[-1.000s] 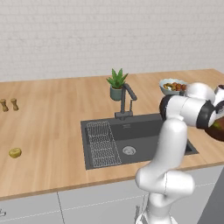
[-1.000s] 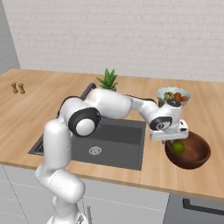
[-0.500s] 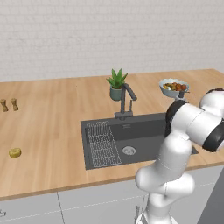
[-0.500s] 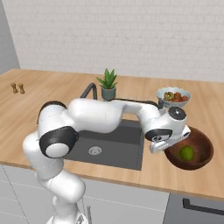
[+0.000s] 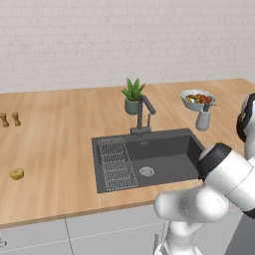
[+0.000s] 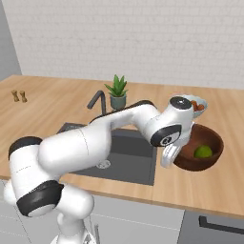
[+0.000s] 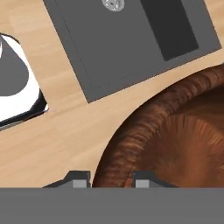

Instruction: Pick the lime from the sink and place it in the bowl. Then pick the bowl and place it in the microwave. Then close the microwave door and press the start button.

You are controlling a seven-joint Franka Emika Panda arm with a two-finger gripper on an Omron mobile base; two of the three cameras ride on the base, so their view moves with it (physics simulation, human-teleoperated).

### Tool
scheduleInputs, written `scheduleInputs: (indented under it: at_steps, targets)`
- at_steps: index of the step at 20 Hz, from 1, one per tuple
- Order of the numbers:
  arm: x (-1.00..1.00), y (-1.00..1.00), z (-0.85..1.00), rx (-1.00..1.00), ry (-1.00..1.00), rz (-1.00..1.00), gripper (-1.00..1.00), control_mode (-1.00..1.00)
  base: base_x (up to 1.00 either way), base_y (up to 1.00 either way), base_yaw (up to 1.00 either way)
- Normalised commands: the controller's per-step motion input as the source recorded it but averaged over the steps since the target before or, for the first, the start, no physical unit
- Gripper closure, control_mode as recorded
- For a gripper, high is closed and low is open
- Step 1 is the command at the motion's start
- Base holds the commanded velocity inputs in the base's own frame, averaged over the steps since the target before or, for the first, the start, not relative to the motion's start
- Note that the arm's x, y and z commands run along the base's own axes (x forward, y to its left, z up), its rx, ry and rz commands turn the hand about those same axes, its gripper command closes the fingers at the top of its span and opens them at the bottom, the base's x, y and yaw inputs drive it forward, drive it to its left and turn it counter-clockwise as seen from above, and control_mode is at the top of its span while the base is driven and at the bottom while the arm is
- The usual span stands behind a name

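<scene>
The dark reddish-brown wooden bowl (image 6: pixel 206 140) hangs over the counter just right of the sink (image 6: pixel 135 165), with the green lime (image 6: pixel 203 151) lying inside it. My gripper (image 6: pixel 169 156) is shut on the bowl's near left rim. In the hand view the ribbed rim of the bowl (image 7: pixel 144 131) runs down between my two fingertips (image 7: pixel 78 179), and my gripper (image 7: pixel 111 180) pinches it. The dark grey sink (image 7: pixel 118 43) lies below and behind, its steel drain at the top edge. The sink (image 5: pixel 164 152) holds only a wire rack (image 5: pixel 117 162). The microwave is out of view.
A pale bowl of colourful food (image 6: pixel 199 104) sits behind the wooden bowl, with a small grey bottle (image 5: pixel 203 118) beside it. A potted plant (image 5: pixel 132 97) and dark faucet (image 5: pixel 142 114) stand behind the sink. A yellow fruit (image 5: pixel 17 174) and two shakers (image 5: pixel 10 119) lie far left.
The arm has folded, its elbow swinging low across the sink front. The gripper has kept its hold, and the bowl with the lime has risen a little.
</scene>
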Motion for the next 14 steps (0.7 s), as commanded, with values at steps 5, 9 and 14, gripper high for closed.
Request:
scheduleInputs:
  at_steps: [5,9,14]
  targets:
    - [-0.56,0.45,0.66,-0.12,0.09,0.35,1.00,-1.00,0.00,0.00,0.00]
    - [-0.48,0.87,0.20,0.00,-0.10,0.16,1.00,-1.00,0.00,0.00,0.00]
    - [-0.29,0.89,0.45,-0.01,-0.02,0.22,1.00,-1.00,0.00,0.00,0.00]
